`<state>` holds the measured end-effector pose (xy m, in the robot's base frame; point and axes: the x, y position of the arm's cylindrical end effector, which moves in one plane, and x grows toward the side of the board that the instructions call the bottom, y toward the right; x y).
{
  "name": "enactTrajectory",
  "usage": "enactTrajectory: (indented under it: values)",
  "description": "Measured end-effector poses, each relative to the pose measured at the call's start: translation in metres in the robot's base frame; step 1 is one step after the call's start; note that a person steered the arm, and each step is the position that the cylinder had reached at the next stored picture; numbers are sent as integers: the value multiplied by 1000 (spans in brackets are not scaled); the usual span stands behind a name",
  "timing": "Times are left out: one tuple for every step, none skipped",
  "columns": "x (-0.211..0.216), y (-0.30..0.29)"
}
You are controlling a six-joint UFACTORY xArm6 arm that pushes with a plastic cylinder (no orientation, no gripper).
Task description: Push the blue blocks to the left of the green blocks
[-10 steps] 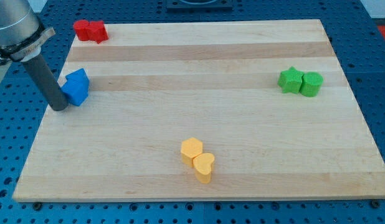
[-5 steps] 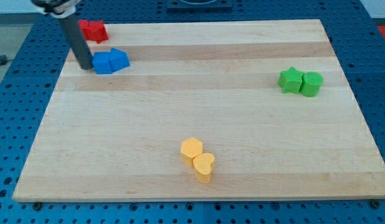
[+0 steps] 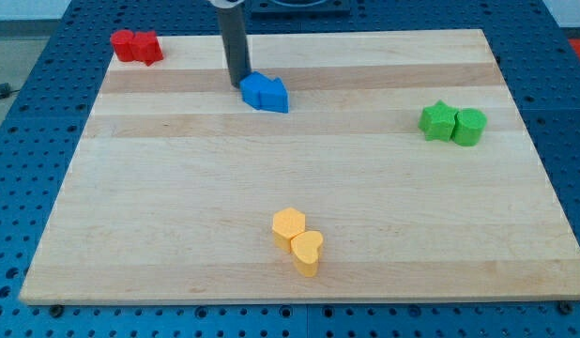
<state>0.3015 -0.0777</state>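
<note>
Two blue blocks [image 3: 265, 92] sit pressed together on the wooden board [image 3: 299, 188], upper middle-left. My tip [image 3: 239, 84] touches their upper left side. Two green blocks, a star [image 3: 438, 121] and a rounder one [image 3: 469, 127], sit side by side at the view's right. The blue blocks lie well to the left of the green ones and a little higher in the view.
Two red blocks [image 3: 136, 45] sit at the board's top left corner. A yellow hexagon block [image 3: 288, 225] and a yellow heart block [image 3: 308, 252] sit together at the bottom middle. A blue perforated table [image 3: 18, 169] surrounds the board.
My tip has pushed the blue blocks from the board's left edge rightward and upward, past the red blocks to the upper middle-left. The other blocks have not moved.
</note>
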Motion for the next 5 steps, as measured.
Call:
enactTrajectory:
  values:
    - [7,13]
    - [25,13]
    - [36,22]
    - [44,40]
    - [60,43]
